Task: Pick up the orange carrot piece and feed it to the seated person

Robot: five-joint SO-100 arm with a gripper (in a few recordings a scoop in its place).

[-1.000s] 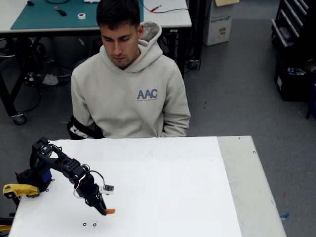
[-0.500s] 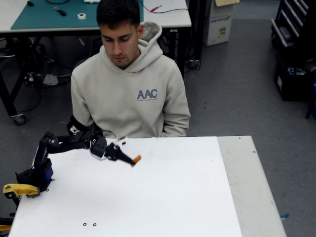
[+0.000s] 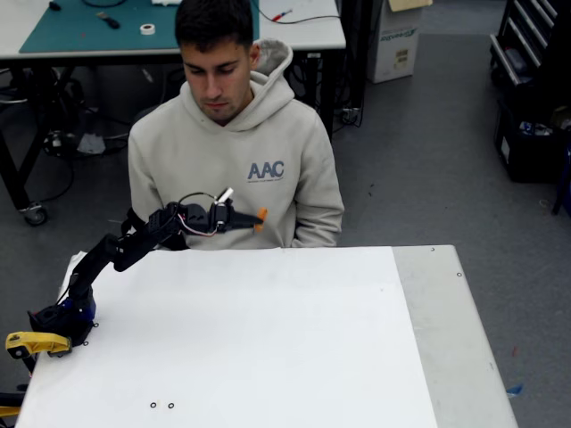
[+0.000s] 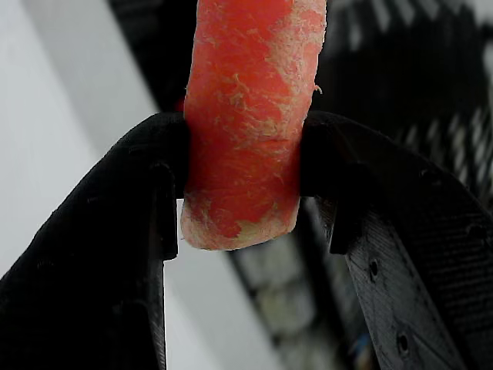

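Gripping the orange carrot piece (image 4: 245,123) were the two black fingers (image 4: 115,254), one pressed on each side of it. The piece stood up between them, its long way crossing the fingers. In the fixed view the gripper (image 3: 251,218) was held high above the white desk (image 3: 268,339). The carrot (image 3: 260,219) was seen right in front of the seated person (image 3: 234,152), at chest height. The mouth was higher up. Nothing was seen in the way.
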